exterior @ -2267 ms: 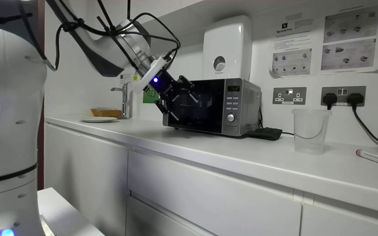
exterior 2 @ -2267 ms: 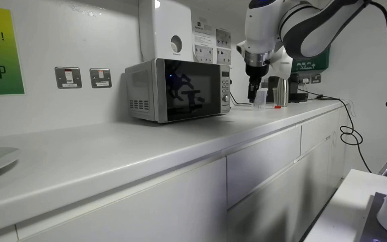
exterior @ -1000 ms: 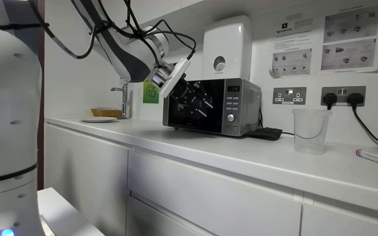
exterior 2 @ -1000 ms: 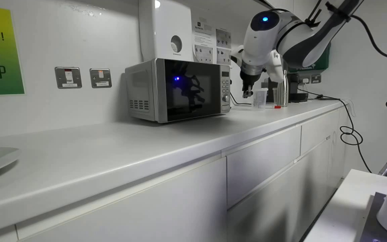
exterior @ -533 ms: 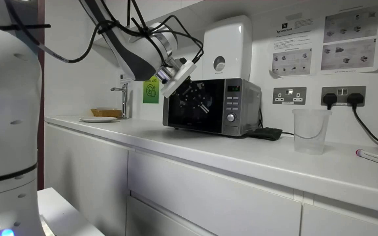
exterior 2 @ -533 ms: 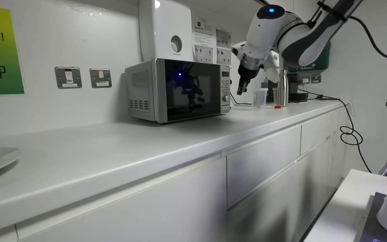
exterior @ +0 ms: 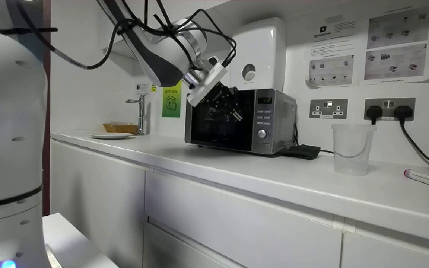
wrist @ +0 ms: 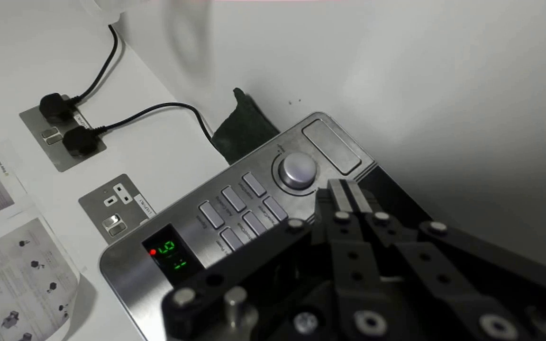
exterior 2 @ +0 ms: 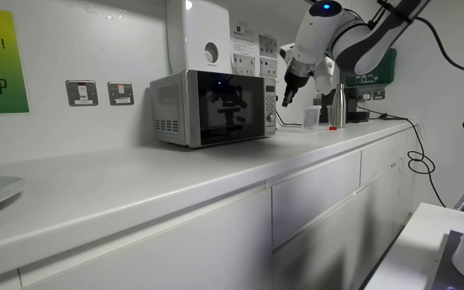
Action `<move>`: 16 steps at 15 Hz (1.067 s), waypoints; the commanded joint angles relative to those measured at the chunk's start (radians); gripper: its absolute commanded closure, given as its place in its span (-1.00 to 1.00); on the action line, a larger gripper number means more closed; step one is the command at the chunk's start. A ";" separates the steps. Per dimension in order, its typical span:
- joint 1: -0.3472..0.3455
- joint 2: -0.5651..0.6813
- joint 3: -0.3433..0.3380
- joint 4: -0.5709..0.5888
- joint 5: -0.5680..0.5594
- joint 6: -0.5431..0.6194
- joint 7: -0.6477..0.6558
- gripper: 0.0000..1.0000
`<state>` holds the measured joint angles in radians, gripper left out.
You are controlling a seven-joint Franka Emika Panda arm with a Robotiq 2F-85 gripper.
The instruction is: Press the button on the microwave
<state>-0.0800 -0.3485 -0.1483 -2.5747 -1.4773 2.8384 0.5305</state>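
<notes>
The silver-grey microwave stands on the counter, its dark door facing out. In the wrist view its control panel shows small silver buttons in two columns, a round knob and a lit green display. My gripper is shut with nothing between its light tips, which appear just below the knob and cover part of the panel's lower edge. In an exterior view the gripper is seen against the dark door, left of the panel. Elsewhere it hangs tilted, apart from the panel. Some buttons are partly hidden behind a finger link.
A dark cloth lies beside the microwave, with a clear plastic tub and a red marker further along the counter. Above the microwave hangs a white wall box. Black cables run from the sockets.
The jaws came together between a second and half a second ago. Since then the gripper has risen a little and shifted toward the panel side. The microwave has stayed in place.
</notes>
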 commanded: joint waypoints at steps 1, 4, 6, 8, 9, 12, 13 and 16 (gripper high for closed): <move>-0.002 0.052 -0.021 0.066 -0.002 0.054 0.067 1.00; 0.001 0.078 -0.028 0.112 -0.004 0.078 0.113 1.00; 0.000 0.098 -0.026 0.145 -0.010 0.083 0.139 1.00; -0.001 0.117 -0.024 0.175 -0.015 0.081 0.159 1.00; -0.002 0.125 -0.025 0.188 -0.016 0.081 0.167 1.00; -0.003 0.149 -0.026 0.215 -0.015 0.079 0.186 1.00; -0.004 0.159 -0.026 0.224 -0.015 0.078 0.192 1.00; -0.003 0.185 -0.025 0.254 -0.014 0.079 0.208 1.00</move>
<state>-0.0796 -0.2141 -0.1654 -2.3807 -1.4767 2.8849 0.7049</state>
